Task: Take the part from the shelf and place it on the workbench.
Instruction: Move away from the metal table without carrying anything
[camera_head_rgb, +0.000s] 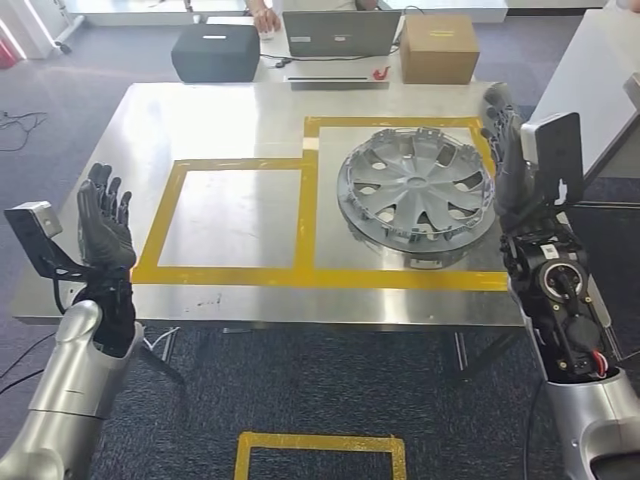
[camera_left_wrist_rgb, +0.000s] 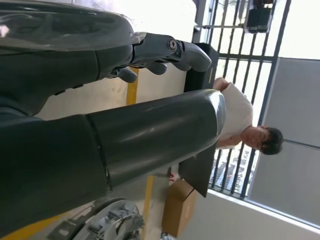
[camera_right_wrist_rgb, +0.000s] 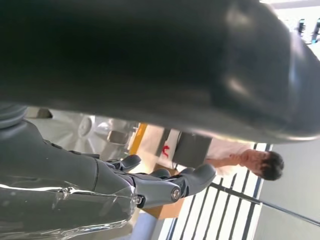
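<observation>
The wheel cover on the workbench shows no legible writing.

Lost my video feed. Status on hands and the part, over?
Left hand open, over the table's left part. Right hand open beside the hubcap. Hubcap flat on workbench, right yellow square. Nothing obstructing.

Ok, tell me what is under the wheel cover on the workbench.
The wheel cover lies on the bare steel workbench, inside the right yellow tape frame. Steel shows through its openings; the surface beneath its solid parts is hidden.
</observation>
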